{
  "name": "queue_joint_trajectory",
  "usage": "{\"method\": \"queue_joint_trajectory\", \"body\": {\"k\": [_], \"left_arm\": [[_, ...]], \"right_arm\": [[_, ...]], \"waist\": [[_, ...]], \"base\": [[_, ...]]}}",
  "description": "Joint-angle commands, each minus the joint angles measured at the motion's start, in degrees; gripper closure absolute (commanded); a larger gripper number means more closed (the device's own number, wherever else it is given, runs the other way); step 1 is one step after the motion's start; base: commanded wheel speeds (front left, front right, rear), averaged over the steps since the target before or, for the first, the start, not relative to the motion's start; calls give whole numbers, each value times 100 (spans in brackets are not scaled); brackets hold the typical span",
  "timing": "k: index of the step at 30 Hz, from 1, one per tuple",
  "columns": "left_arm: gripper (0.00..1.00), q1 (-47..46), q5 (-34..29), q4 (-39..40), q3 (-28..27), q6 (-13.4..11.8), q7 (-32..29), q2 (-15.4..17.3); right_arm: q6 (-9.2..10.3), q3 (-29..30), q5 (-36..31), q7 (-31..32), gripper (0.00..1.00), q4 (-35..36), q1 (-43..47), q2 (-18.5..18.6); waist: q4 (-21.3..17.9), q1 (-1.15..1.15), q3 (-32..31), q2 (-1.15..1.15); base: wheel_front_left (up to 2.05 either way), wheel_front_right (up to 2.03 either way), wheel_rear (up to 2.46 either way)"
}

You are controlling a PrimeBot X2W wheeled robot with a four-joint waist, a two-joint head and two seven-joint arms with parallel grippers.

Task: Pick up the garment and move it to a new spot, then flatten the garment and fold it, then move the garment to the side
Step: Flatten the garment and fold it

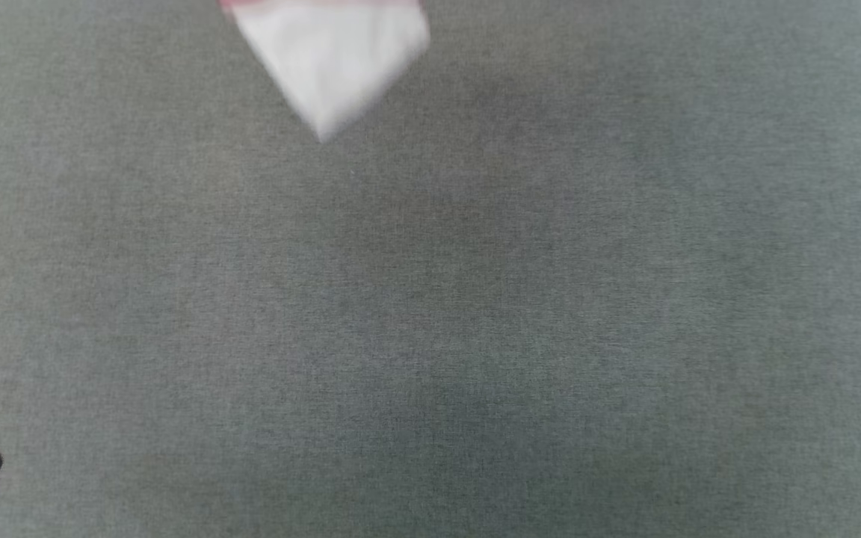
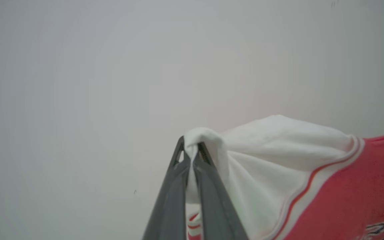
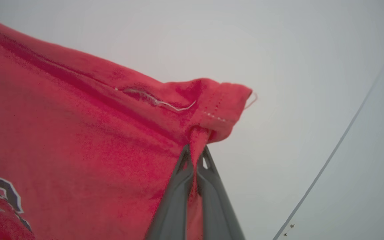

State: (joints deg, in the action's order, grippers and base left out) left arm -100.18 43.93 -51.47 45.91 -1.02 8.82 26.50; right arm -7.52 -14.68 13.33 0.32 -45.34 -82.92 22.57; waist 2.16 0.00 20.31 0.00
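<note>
Red garment (image 3: pixel 62 133) hangs stretched above grey surface (image 1: pixel 430 336) | left end effector (image 2: pixel 191 150) clamped on white sleeve, right end effector (image 3: pixel 196 153) clamped on red hem corner | risk: small pinches could slip, cloth drops bunched

Plain indoor space, grey fabric surface (image 1: pixel 475 336)

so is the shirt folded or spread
Spread: the garment stretches between the left end effector, shut on its white sleeve, and the right end effector, on a red hem.

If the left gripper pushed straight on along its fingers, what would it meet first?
The left gripper pinches the garment at its tips; beyond that fold the way looks free, toward a pale backdrop, depth unclear.
</note>
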Motion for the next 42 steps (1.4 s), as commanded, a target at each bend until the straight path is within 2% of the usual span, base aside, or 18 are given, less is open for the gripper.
{"method": "queue_joint_trajectory", "body": {"k": [1,3,6,10,15,21,26,31,36,42], "left_arm": [[100,-103,-128,-97,-18,-10,302,-10],[100,-85,-194,-213,-14,167,510,-50],[100,314,-186,-415,99,492,569,-97],[100,956,-11,-570,491,816,46,-173],[100,1782,509,-207,836,845,-657,-166],[100,2852,1415,717,1235,842,-1724,284],[100,3686,2005,1360,1367,829,-2516,634],[100,4504,2430,2332,1382,434,-2912,1086],[100,5383,2742,3630,1469,-272,-3182,1676],[100,6369,2999,5125,1569,-1150,-3175,2345]], "right_arm": [[6,90,-188,-186,100,-231,-79,-58],[6,126,-419,-504,100,-475,-149,-191],[6,51,-516,-625,100,-852,42,-358],[5,-297,-271,-431,100,-1228,500,-458],[5,-678,242,-193,100,-1333,1112,-422],[5,-1289,1173,390,100,-885,2038,-242],[5,-1795,1949,1068,100,-90,2849,87],[5,-2088,2547,1652,100,922,3733,638],[5,-2047,2901,1965,100,1924,4668,1162],[5,-1761,3103,2360,100,2979,5792,1620]], "waist": [[41,0,45,0],[87,0,55,0],[119,0,16,0],[233,0,-46,0],[326,0,-116,0],[414,0,-185,0],[444,0,-283,0],[451,0,-403,0],[411,0,-515,0],[362,0,-622,0]], "base": [[0,0,0],[0,0,0],[0,0,0],[0,0,0],[0,0,0],[0,0,0],[0,0,0],[0,0,0],[0,0,0],[0,0,0]]}}
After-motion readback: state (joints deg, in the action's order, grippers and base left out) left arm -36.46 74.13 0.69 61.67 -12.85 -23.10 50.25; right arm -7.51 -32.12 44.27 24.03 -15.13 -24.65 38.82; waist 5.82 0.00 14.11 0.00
